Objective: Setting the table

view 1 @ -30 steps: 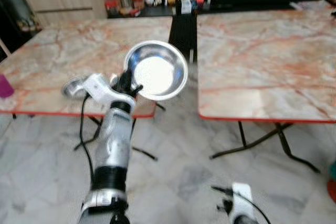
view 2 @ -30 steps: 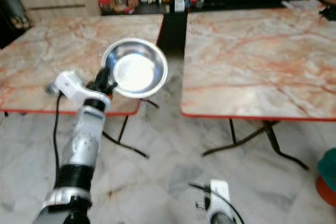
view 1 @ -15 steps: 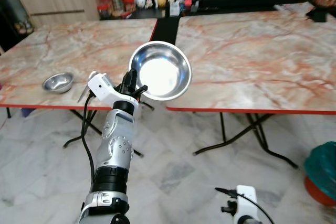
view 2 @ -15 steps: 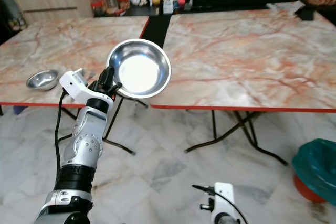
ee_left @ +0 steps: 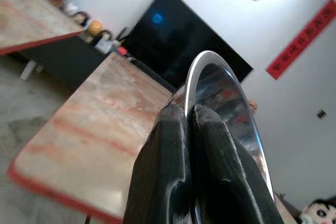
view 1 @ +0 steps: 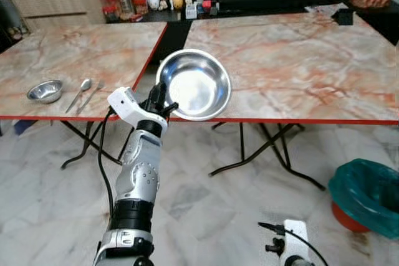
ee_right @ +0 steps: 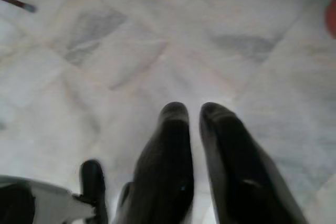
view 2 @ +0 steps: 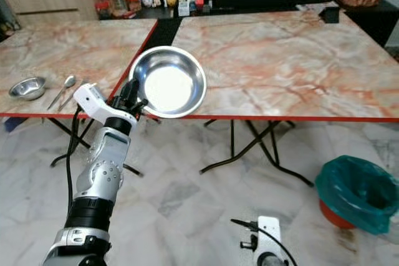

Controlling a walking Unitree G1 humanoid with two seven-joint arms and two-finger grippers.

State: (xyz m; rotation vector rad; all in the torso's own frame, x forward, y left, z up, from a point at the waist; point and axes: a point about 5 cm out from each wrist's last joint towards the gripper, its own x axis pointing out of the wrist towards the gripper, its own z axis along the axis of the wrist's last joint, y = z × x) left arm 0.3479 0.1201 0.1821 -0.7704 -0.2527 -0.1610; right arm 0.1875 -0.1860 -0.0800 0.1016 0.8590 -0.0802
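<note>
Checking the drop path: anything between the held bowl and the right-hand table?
Nothing visible. The left tool holds the bowl by its rim, over the near edge of the right table, whose top near the bowl is bare marble. The black box sits far back.

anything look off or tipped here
The large shiny steel bowl is held tilted on its rim by the left hand, in the air before the marble table. Nothing is spilled or damaged.
</note>
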